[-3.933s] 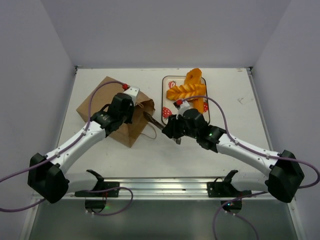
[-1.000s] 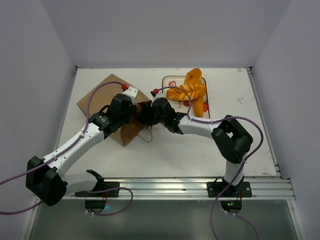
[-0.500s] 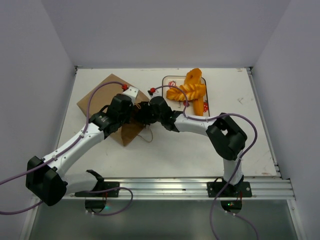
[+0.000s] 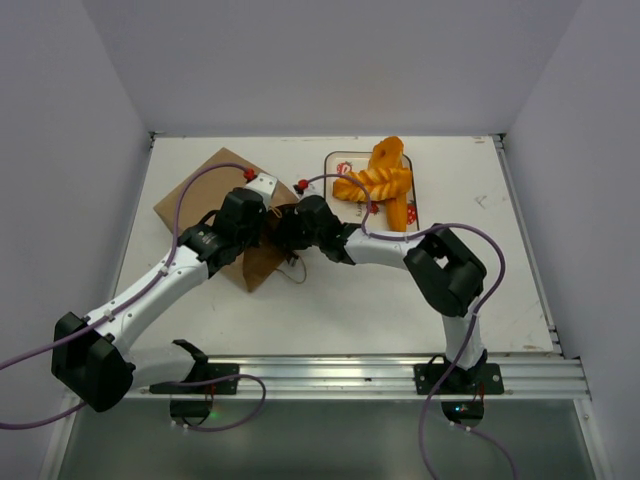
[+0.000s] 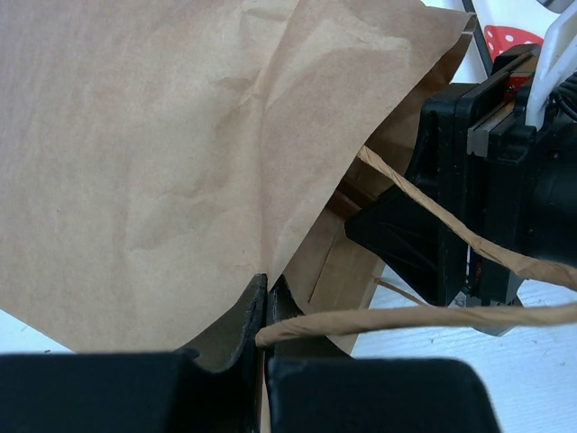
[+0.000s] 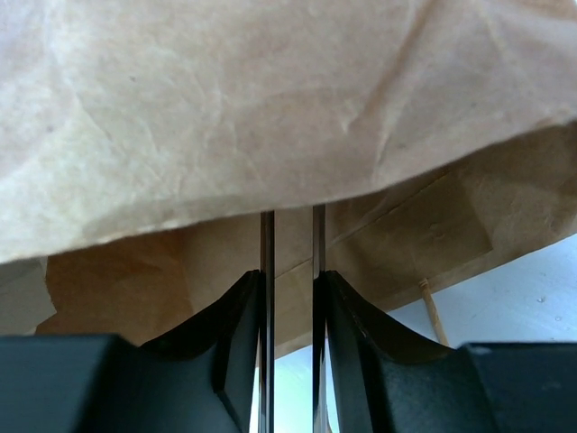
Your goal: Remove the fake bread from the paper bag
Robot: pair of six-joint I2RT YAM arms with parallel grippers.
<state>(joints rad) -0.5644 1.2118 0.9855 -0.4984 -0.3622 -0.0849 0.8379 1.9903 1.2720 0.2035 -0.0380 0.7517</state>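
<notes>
While the paper bag (image 4: 195, 203) lies flat near the table's (image 4: 480, 280) far left corner, the left hand (image 5: 264, 290) pinches its upper flap's edge. The right hand (image 6: 290, 281) squeezes metal tongs (image 6: 267, 262) at the bag's mouth. Fake bread (image 4: 378, 183) lies piled on the strawberry-print tray (image 4: 340, 165) by the far edge.

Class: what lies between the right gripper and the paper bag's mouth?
The metal tongs' two thin arms, clamped in the right gripper, reach under the paper bag's top flap; seen in the right wrist view.
</notes>
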